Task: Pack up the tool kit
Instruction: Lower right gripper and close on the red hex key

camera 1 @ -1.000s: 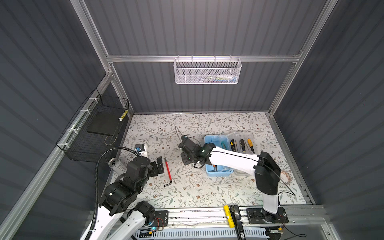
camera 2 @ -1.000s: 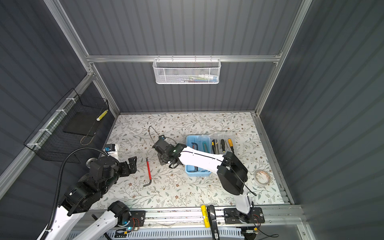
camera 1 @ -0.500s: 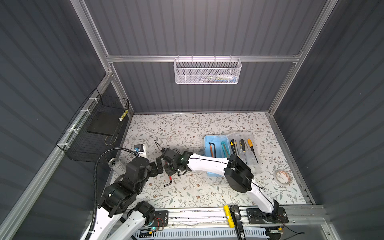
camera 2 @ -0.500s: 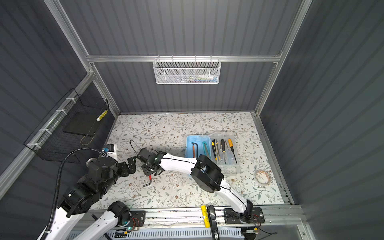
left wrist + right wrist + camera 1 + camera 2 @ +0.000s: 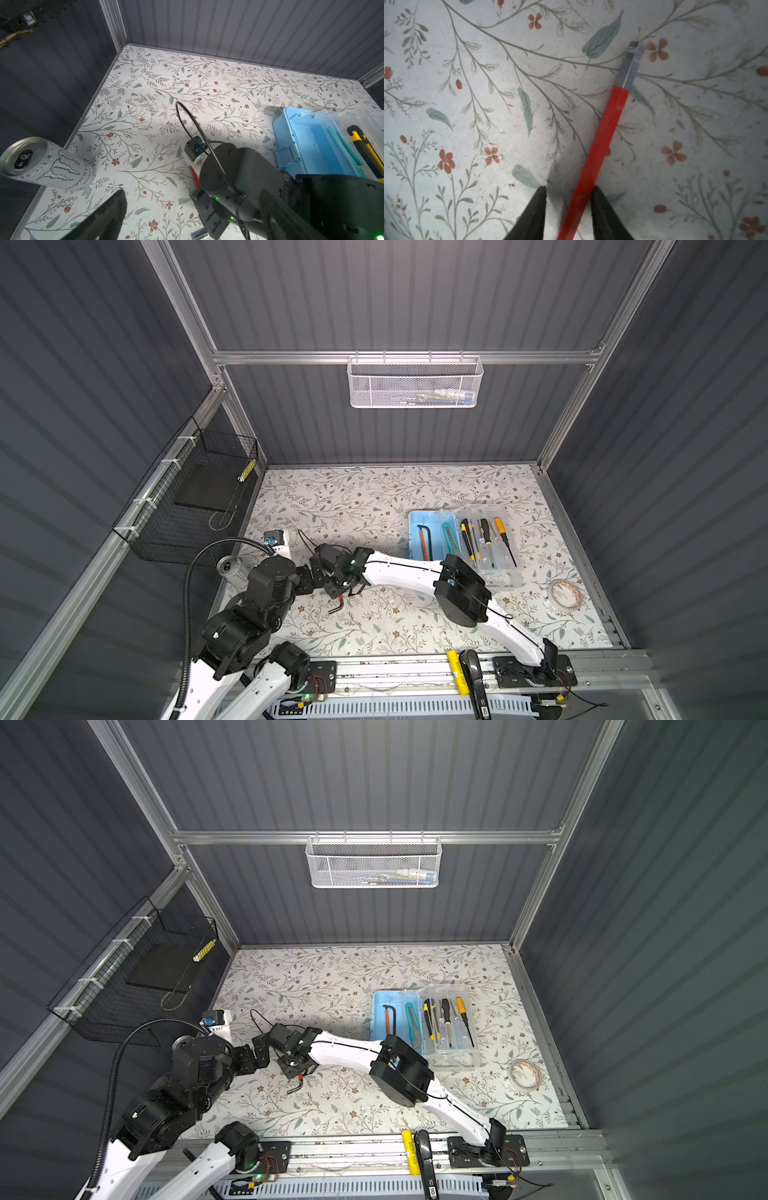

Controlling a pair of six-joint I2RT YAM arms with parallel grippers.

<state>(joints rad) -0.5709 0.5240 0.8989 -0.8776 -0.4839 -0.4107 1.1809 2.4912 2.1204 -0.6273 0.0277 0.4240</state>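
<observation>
The right arm stretches across the flowered table [image 5: 374, 497] to its left side. The right gripper [image 5: 570, 187] points down at a red-sleeved hex key [image 5: 604, 135] lying flat there. Its jaws stand partly apart and straddle the key's long arm: one finger [image 5: 600, 205] is right against the red sleeve, while the other [image 5: 535, 207] has a clear strip of table between it and the key. Nothing is clamped. In both top views only the key's bent end pokes out below the gripper.

Close by, the left gripper [image 5: 311, 580] hangs with its jaws spread wide, holding nothing.

The light-blue box [image 5: 414, 531] sits open well to the right, toward the back of the table. Another hex key [image 5: 424, 537] and a teal utility knife [image 5: 451, 537] lie inside it. The clear tray [image 5: 505, 572] touching its right side holds the screwdrivers [image 5: 484, 531].

A drink can [image 5: 45, 164] stands at the table's left edge, and a roll of tape [image 5: 566, 594] lies near the right edge.
</observation>
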